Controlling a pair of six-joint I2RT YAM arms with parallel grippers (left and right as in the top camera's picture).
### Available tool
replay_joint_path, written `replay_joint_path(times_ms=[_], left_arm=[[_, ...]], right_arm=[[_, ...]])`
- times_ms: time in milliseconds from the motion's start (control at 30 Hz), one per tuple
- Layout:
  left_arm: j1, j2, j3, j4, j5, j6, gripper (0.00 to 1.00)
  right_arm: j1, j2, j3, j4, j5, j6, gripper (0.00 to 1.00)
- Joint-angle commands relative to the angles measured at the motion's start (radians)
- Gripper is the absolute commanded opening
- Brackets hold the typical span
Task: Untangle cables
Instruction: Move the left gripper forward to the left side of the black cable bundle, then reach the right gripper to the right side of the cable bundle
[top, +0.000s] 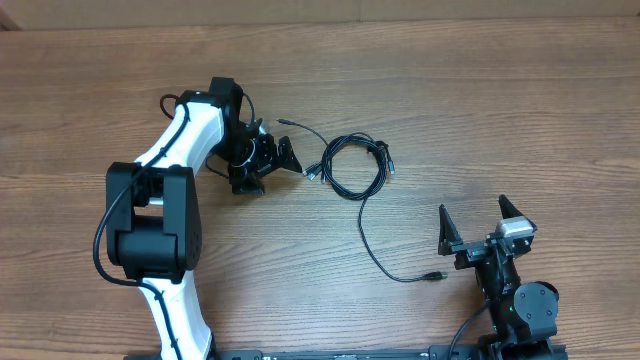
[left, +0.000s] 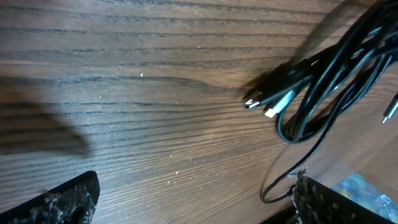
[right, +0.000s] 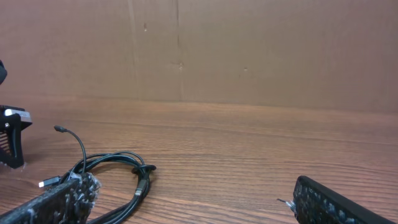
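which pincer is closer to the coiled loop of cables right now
Left. The left pincer sits open right beside the coiled loop, near its plug ends. The right pincer is open and farther off, toward the table's near edge.

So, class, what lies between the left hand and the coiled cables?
Nothing: in the overhead view only a narrow strip of bare table separates the left hand from the nearest plugs of the cables.
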Motion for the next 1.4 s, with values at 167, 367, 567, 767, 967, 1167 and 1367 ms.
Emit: replay_joint_path(times_ms=[167, 367, 567, 767, 967, 1167, 1367], left_arm=[[-0.005, 0.016, 0.021, -0.003, 0.008, -0.009, 1.0], [-0.003, 0.016, 0.021, 0.013, 0.0, -0.009, 0.99], [-0.002, 0.016, 0.021, 0.028, -0.014, -0.009, 1.0], [-0.002, 0.016, 0.021, 0.03, -0.135, -0.009, 1.0], [-0.002, 0.016, 0.021, 0.037, -0.157, -0.009, 0.99], [-0.001, 0.016, 0.021, 0.153, -0.157, -0.01, 0.99], [-0.004, 0.016, 0.02, 0.178, -0.158, 0.074, 1.0]], right_arm=[[-0.006, -0.008, -0.01, 0.005, -0.006, -0.002, 1.0], [-0.006, -0.008, -0.01, 0.005, -0.006, -0.002, 1.0], [-0.006, -0.008, -0.01, 0.006, -0.006, -0.002, 1.0], [-0.006, -0.008, -0.01, 0.005, -0.006, -0.002, 1.0], [-0.006, -0.008, -0.01, 0.006, -0.006, -0.002, 1.0], [-0.006, -0.008, -0.01, 0.006, -0.005, -0.006, 1.0], [-0.006, -0.008, -0.01, 0.005, -0.007, 0.065, 1.0]])
